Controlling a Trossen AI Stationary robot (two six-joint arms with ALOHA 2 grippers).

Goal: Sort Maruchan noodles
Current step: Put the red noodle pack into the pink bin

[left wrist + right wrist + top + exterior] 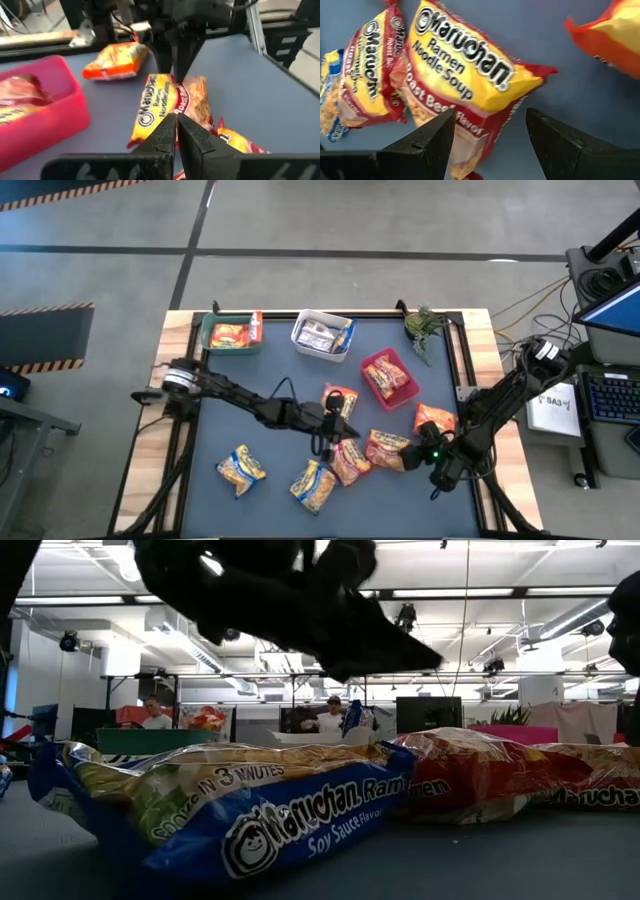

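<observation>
Dark blue tabletop (260,500) with pale wood edges, grey concrete floor around it. At the far edge sit a green bin (229,335), a white bin (322,335) and a red bin (389,377), each with packets inside; a small green plant (425,326) lies near the far right corner. Low view shows an open workshop room with ceiling strip lights and two people (327,718) seated far behind.

Loose Maruchan noodles (350,455) lie across the near half: two blue-trimmed packets near left, a red-trimmed cluster at centre, one orange packet at centre and another toward the right.

Left arm reaches low across the middle, left pincer (328,423) clenched with nothing in it, above the centre cluster.

Right arm bends in from the right edge; right pincer (490,137) part open, poised just over a roast beef packet (465,75), not touching that can be seen.
</observation>
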